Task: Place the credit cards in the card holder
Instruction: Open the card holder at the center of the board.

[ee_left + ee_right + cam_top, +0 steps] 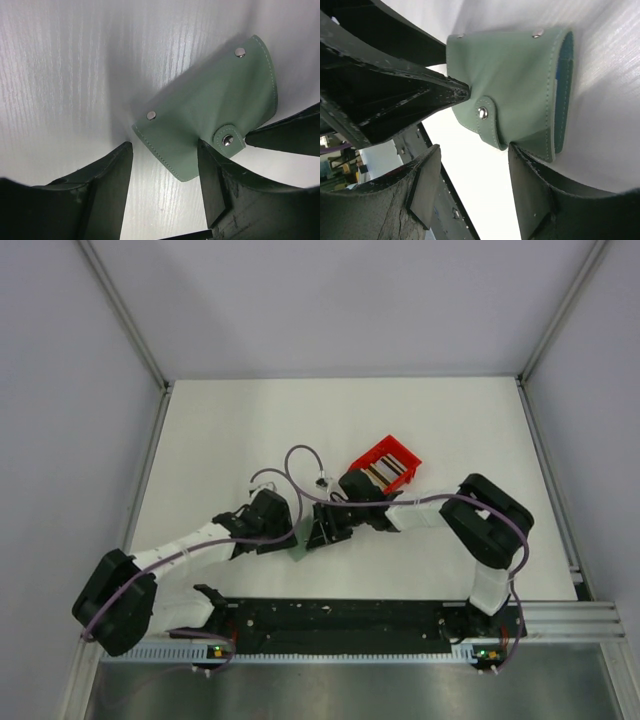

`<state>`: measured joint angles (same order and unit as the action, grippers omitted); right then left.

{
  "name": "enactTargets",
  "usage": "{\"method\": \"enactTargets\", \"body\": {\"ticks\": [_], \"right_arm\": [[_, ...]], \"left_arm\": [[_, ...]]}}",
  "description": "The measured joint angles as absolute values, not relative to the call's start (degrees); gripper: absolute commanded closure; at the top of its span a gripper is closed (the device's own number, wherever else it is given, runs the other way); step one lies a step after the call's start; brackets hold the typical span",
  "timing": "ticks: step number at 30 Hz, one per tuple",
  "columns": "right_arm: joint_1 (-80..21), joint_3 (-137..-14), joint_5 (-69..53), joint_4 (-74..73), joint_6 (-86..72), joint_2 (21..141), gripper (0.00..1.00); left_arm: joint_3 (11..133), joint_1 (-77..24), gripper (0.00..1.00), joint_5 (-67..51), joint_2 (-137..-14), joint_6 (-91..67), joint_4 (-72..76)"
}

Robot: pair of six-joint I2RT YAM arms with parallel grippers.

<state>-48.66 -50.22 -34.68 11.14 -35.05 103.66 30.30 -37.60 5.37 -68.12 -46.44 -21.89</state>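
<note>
The grey-green card holder (210,112) lies folded on the white table, its snap tab (228,141) fastened. My left gripper (165,175) is open, and its right finger (217,182) overlaps the holder's near edge. My right gripper (475,185) is open at the holder (512,80); one finger (540,195) is at the long edge beside the snap tab. In the top view both grippers (293,538) (318,538) meet over the holder (301,551), which is mostly hidden. Several credit cards (390,470) stand in the red bin (372,453).
The red bin stands just behind my right gripper. The left gripper's dark finger (395,100) fills the left of the right wrist view. The black base rail (340,615) runs along the near table edge. Grey walls enclose the table.
</note>
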Motion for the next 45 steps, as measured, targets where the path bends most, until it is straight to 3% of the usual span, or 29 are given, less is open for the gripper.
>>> {"method": "enactTargets", "body": {"ticks": [5,10,15,27,45], "right_arm": [[-48.66,-49.91,-34.81,12.19,-35.44,105.25,0.45],[-48.66,-49.74,-35.22,14.15,-36.25,105.93,0.48],[-48.66,-48.66,-35.09,15.94,-37.28,105.93,0.50],[-48.66,-48.36,-33.10,16.01,-40.07,105.89,0.58],[-48.95,-46.30,-23.18,17.52,-40.27,100.92,0.55]], "left_arm": [[30.44,-37.60,0.47,5.19,-69.19,-46.81,-20.32],[30.44,-37.36,0.62,5.26,-70.06,-47.22,-19.25],[30.33,-37.15,0.67,5.39,-70.59,-47.44,-18.33],[30.11,-36.88,0.99,5.19,-71.16,-47.20,-17.08],[29.78,-36.91,1.00,3.49,-72.23,-48.07,-13.21]]}}
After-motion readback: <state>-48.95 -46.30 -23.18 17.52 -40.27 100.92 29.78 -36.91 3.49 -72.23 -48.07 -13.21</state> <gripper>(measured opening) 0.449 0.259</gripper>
